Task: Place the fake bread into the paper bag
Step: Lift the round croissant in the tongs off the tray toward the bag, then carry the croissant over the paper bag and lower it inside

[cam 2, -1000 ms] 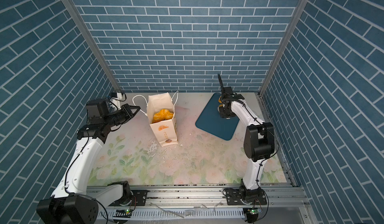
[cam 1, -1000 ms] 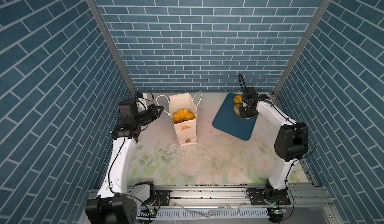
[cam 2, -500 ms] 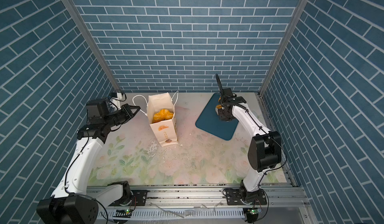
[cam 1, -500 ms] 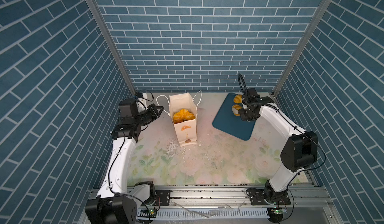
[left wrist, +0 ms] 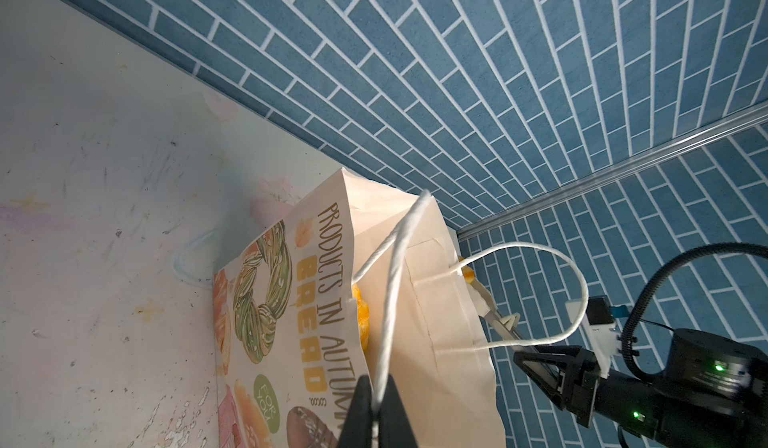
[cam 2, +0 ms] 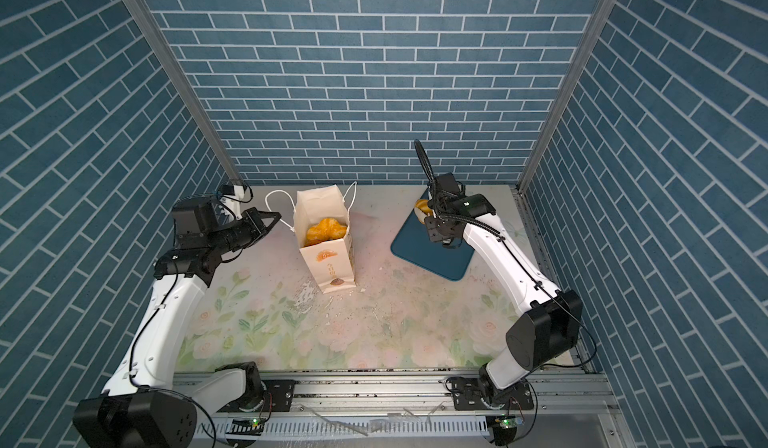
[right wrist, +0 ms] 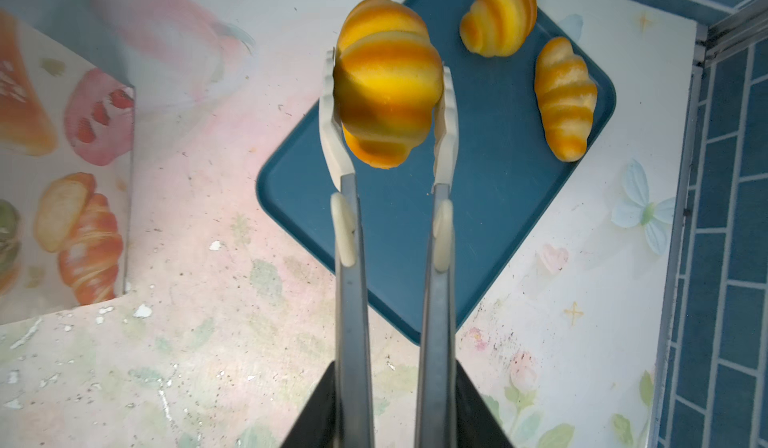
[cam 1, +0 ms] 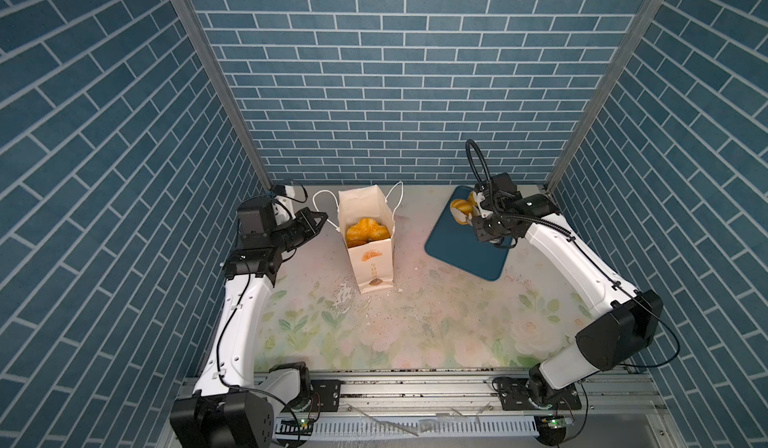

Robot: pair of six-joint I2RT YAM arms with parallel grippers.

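The paper bag (cam 1: 370,259) (cam 2: 330,265) (left wrist: 324,313) stands upright and open at the back middle, with glossy orange fake bread (cam 1: 366,231) (cam 2: 326,231) inside. My left gripper (cam 1: 322,219) (cam 2: 276,219) (left wrist: 376,417) is shut on the bag's white cord handle (left wrist: 390,300). My right gripper (cam 1: 482,230) (cam 2: 436,232) (right wrist: 392,404) is shut on metal tongs (right wrist: 349,300), whose white tips clamp a croissant (right wrist: 386,84) (cam 1: 459,208) above the blue tray's (right wrist: 498,184) edge nearest the bag. Two more croissants (right wrist: 498,18) (right wrist: 565,97) lie on the tray.
The dark blue tray (cam 1: 465,250) (cam 2: 432,255) lies at the back right, near the side wall. Blue brick walls close in the back and both sides. Crumbs and scuffs mark the floral tabletop (cam 1: 395,325) in front of the bag.
The right arm's elbow has swung outward, and the tongs with the croissant have shifted a little toward the bag. The left arm and bag have stayed still.
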